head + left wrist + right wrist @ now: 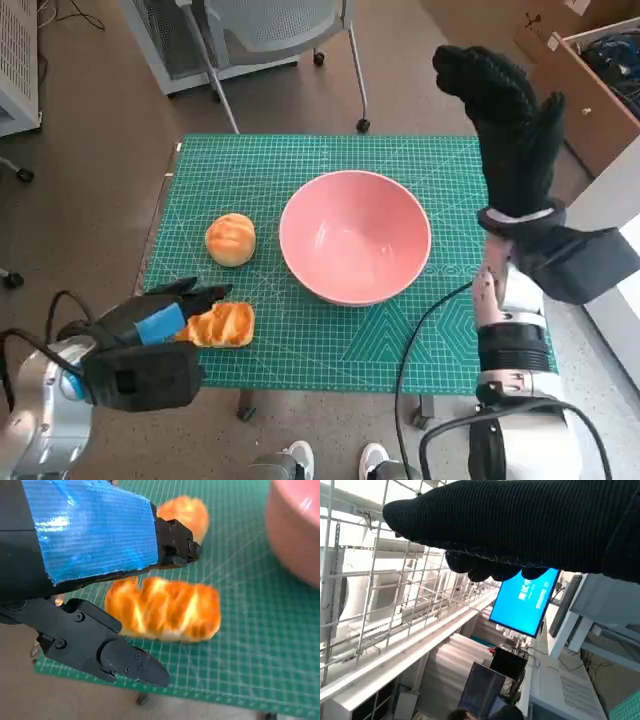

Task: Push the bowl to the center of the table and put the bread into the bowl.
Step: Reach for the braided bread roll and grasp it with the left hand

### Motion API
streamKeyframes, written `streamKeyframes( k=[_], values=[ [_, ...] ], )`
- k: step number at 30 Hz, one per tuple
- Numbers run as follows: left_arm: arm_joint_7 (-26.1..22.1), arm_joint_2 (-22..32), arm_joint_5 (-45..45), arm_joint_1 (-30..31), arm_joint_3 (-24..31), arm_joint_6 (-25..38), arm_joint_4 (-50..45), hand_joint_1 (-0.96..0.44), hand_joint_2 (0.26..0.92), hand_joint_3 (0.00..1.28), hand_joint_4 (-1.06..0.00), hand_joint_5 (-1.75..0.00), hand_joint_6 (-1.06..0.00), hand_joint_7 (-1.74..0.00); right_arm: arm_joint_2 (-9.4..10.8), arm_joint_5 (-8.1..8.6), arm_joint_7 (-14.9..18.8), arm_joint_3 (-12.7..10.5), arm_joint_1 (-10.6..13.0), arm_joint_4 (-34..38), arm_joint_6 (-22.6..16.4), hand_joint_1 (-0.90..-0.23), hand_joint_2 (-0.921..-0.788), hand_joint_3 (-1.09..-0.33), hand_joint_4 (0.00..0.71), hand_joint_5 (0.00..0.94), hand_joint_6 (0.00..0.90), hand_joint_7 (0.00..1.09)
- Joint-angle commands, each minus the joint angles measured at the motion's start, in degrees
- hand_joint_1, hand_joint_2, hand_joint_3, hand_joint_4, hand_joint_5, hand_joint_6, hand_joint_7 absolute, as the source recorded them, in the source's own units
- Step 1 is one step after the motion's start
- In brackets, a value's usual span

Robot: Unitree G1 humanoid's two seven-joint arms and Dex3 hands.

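Left hand open beside bread, bowl central — right hand raised

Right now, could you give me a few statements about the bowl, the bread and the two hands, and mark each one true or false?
1. The pink bowl is empty. True.
2. The round bun lies inside the bowl. False: it lies on the green mat, beside the bowl.
3. The left hand is at the braided loaf. True.
4. The right hand rests on the bowl's rim. False: it is raised, upright, apart from the bowl.
5. Both breads lie on the mat. True.
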Motion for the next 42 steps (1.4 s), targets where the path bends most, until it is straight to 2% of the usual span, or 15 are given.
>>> streamKeyframes(
  k=[1, 12, 20, 26, 31, 32, 33, 34, 37, 42],
  values=[
    [0.8, 0.4, 2.3, -1.0, -1.9, -2.0, 2.4, -0.4, 0.765, 0.0, -0.06, 0.0, -0.23, 0.0, 0.5, 0.36, 0.3, 0.0, 0.5, 0.0, 1.0, -0.663, -0.921, -0.715, 0.213, 0.005, 0.216, 0.25],
    [5.9, -1.3, 7.1, -2.0, -5.3, -6.3, 9.1, -0.39, 0.765, 0.0, -0.08, -0.01, -0.26, -0.01, 0.5, 0.54, 0.2, -0.2, 0.7, -0.6, 1.5, -0.666, -0.921, -0.703, 0.215, 0.004, 0.223, 0.24],
    [13.3, -3.3, 11.1, -1.8, -6.7, -10.1, 13.2, -0.31, 0.762, 0.0, -0.18, -0.02, -0.35, -0.03, 0.5, 0.87, 0.6, -0.4, 0.9, -0.9, 1.9, -0.669, -0.921, -0.694, 0.216, 0.003, 0.228, 0.23],
    [21.2, -4.5, 13.1, -1.5, -6.9, -15.2, 17.6, -0.13, 0.798, 0.01, -0.41, -0.03, -0.5, -0.03, 0.7, 1.3, 0.7, -0.1, 1.3, -1.9, 2.5, -0.669, -0.921, -0.694, 0.217, 0.003, 0.231, 0.23],
    [27.1, -3.6, 15.3, -1.3, -7.2, -20.5, 20.3, 0.01, 0.868, 0.02, -0.71, -0.06, -0.75, -0.08, 0.8, 1.92, 1.2, -0.1, 1.5, -2.4, 3.0, -0.669, -0.921, -0.693, 0.218, 0.003, 0.234, 0.22],
    [27.9, -3.3, 15.7, -1.2, -7.1, -21.5, 20.5, 0.0, 0.879, 0.02, -0.71, -0.27, -0.75, -0.28, 0.8, 2.05, 1.3, -0.1, 1.5, -2.4, 3.1, -0.669, -0.921, -0.693, 0.218, 0.003, 0.234, 0.22],
    [28.7, -2.9, 15.8, -1.0, -6.9, -22.8, 20.3, 0.0, 0.894, 0.04, -0.68, -0.6, -0.72, -0.6, 0.8, 2.18, 1.4, -0.1, 1.6, -2.4, 3.2, -0.669, -0.921, -0.693, 0.219, 0.003, 0.235, 0.22],
    [29.1, -2.6, 15.8, -0.8, -6.7, -23.6, 20.2, 0.0, 0.904, 0.04, -0.67, -0.81, -0.71, -0.78, 0.8, 2.25, 1.5, -0.1, 1.6, -2.5, 3.3, -0.669, -0.921, -0.693, 0.219, 0.003, 0.235, 0.22],
    [29.3, -1.8, 15.1, -0.1, -5.4, -25.8, 18.6, 0.0, 0.915, 0.04, -0.66, -1.08, -0.71, -0.97, 0.9, 2.39, 1.7, -0.2, 1.6, -2.5, 3.4, -0.669, -0.921, -0.692, 0.22, 0.003, 0.237, 0.22],
    [28.9, -0.4, 12.7, 1.5, -2.2, -29.5, 14.3, 0.0, 0.919, 0.03, -0.65, -1.24, -0.75, -0.96, 1.1, 2.61, 2.0, -0.4, 1.6, -2.5, 3.6, -0.668, -0.921, -0.692, 0.223, 0.004, 0.239, 0.21]
  ],
)
